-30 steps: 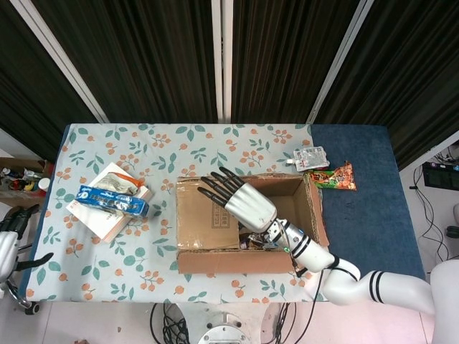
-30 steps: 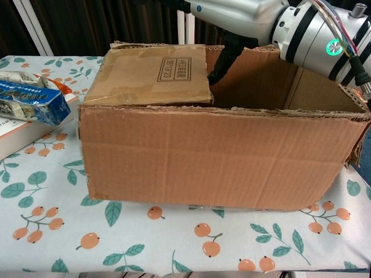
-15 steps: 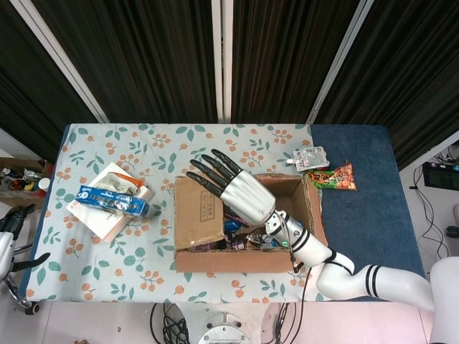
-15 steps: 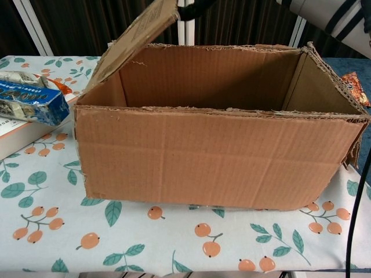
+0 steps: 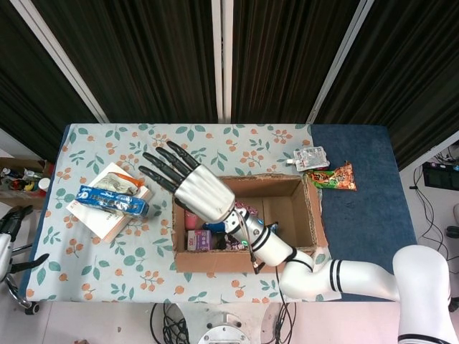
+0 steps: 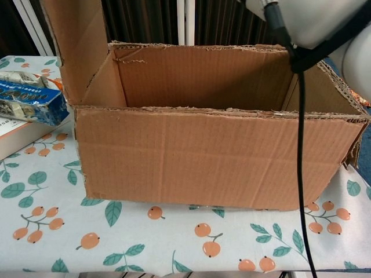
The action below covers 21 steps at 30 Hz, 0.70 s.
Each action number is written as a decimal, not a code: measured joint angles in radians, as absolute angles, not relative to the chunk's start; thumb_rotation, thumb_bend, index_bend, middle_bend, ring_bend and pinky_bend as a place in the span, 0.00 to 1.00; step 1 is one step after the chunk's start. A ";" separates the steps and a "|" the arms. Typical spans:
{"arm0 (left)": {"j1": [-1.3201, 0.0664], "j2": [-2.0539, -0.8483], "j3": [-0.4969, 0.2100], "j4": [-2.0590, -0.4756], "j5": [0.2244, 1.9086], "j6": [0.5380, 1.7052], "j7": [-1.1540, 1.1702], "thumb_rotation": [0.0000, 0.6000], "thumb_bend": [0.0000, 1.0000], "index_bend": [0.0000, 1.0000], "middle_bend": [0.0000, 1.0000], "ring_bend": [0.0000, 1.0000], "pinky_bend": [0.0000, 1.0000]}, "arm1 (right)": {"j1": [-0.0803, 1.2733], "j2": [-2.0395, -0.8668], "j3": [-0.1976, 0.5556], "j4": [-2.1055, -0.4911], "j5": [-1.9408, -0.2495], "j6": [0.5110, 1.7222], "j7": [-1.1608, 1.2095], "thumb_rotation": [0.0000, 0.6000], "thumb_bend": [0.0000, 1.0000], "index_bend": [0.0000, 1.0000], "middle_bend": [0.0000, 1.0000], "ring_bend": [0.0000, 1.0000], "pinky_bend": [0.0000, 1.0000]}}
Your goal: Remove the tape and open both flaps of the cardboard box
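So, table: it is wearing a cloth with leaves and fruit, and everything is sitting on it.
Box: it is sitting in the middle of the table with its top open and snacks showing inside.
What could go wrong, box: it may be sliding toward the book if the push on the flap is too hard.
Right arm: it is reaching across the box from the right side.
What could go wrong, arm: it could be bumping the front wall and dragging the box.
Left flap: it is standing straight up, not folded out yet.
What could go wrong, flap: I think it could be falling back over the box if the hand lets go too soon.
Right flap: it seems to be lying outward already.
Right hand: it is hanging over the left edge of the box, fingers spread wide, holding nothing.
Hard to see, right hand: I cannot tell if it is touching the flap.
Cable: it is hanging in front of the box and could be catching on the rim.
Left hand: it is being cut off by the picture edge, so I cannot tell how it is lying.
Tape: it is not showing anywhere.
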<state>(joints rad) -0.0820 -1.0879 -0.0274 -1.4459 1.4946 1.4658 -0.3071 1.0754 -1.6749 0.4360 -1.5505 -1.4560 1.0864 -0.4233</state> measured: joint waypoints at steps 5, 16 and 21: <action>-0.073 -1.082 -0.028 -1.445 1.494 1.478 -0.315 0.98 0.09 0.10 0.16 0.13 0.21 | 1.113 -1.721 0.453 -1.533 -1.381 1.059 -0.475 1.00 0.15 0.00 0.00 0.00 0.00; -0.054 -1.083 -0.028 -1.440 1.486 1.494 -0.332 0.98 0.09 0.10 0.16 0.13 0.21 | 1.145 -1.745 0.425 -1.512 -1.338 1.019 -0.439 1.00 0.09 0.00 0.00 0.00 0.00; -0.053 -1.078 -0.030 -1.440 1.487 1.493 -0.338 0.98 0.09 0.10 0.16 0.13 0.21 | 1.145 -1.745 0.425 -1.516 -1.343 1.048 -0.422 1.00 0.09 0.00 0.00 0.00 0.00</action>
